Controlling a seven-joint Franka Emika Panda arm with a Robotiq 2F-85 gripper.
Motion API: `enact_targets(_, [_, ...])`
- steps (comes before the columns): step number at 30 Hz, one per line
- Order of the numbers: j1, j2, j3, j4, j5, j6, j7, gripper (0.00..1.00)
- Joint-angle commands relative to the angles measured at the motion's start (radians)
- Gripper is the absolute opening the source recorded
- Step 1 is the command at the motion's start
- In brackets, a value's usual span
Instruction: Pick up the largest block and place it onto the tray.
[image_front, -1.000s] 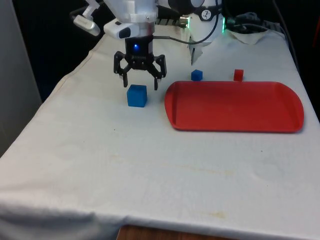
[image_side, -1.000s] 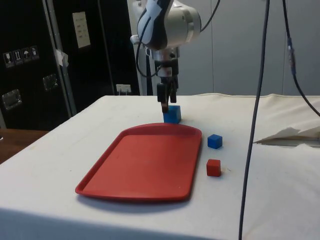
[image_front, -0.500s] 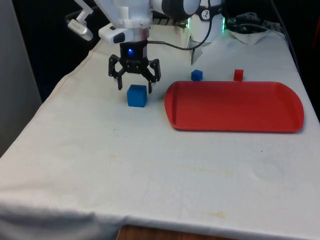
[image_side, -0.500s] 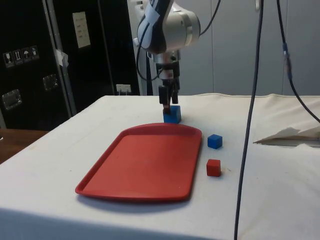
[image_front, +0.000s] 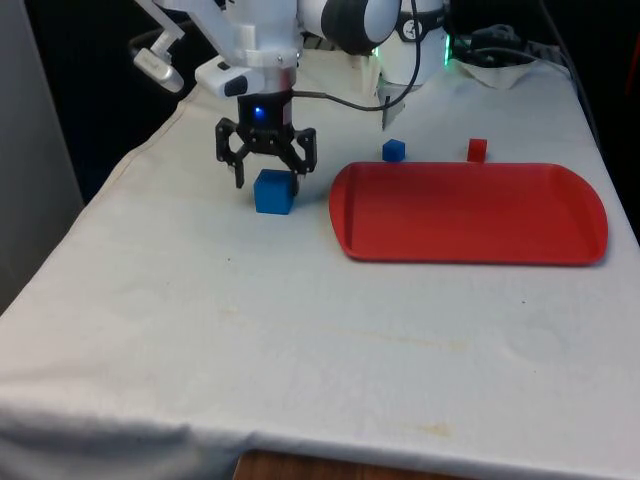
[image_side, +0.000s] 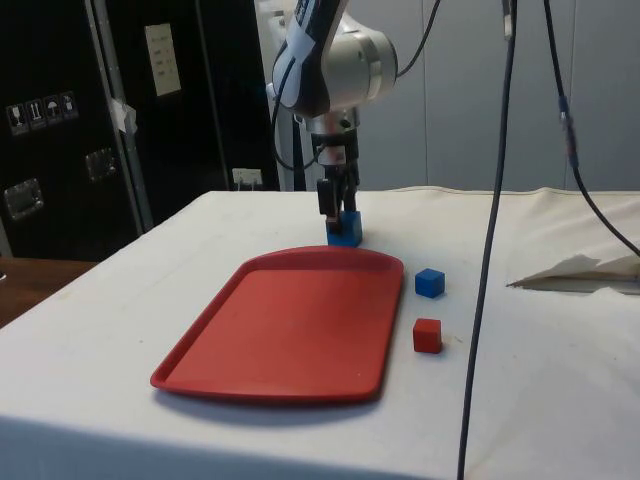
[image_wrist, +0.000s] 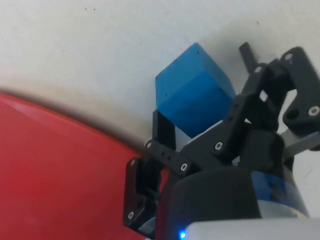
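Three blocks; the gripper (image_front: 266, 176) hangs spread wide over the large blue block (image_front: 273, 191). Off-centre fingers could nudge it away from the tray (image_front: 470, 213).

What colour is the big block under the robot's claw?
Blue. The large block shows best in the front view, beside the red tray.

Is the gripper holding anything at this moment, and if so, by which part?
Nothing is held. The gripper is open, its fingers straddling the large blue block, which sits on the white cloth beside the red tray.
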Motion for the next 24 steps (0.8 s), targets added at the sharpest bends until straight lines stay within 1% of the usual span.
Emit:
enact_targets(1, [-0.009,0.002,0.01,0.003,0.013,0.01,-0.01,0.73])
enact_targets(4, [-0.009,0.005,0.01,0.006,0.015,0.01,-0.01,0.37])
enact_targets(7, [-0.009,0.006,0.011,0.007,0.016,0.01,-0.01,0.04])
enact_targets(8, [-0.009,0.006,0.011,0.007,0.016,0.011,-0.01,0.0])
enact_targets(9, [0.0,0.006,0.0,0.006,0.003,0.0,0.0,0.0])
enact_targets(10, [-0.009,0.007,0.011,0.007,0.016,0.011,-0.01,0.0])
enact_targets(15, [-0.009,0.007,0.011,0.007,0.016,0.011,-0.01,0.0])
enact_targets(16, [0.0,0.007,0.0,0.006,0.003,0.0,0.0,0.0])
enact_targets(17, [-0.009,0.007,0.011,0.007,0.016,0.01,-0.01,0.0])
enact_targets(20, [-0.012,0.007,0.01,0.008,0.018,0.002,-0.01,0.0])
enact_targets(23, [-0.005,0.007,0.006,0.006,0.014,0.001,-0.005,0.0])
enact_targets(24, [-0.001,0.007,0.0,0.006,0.007,-0.002,0.0,0.0])
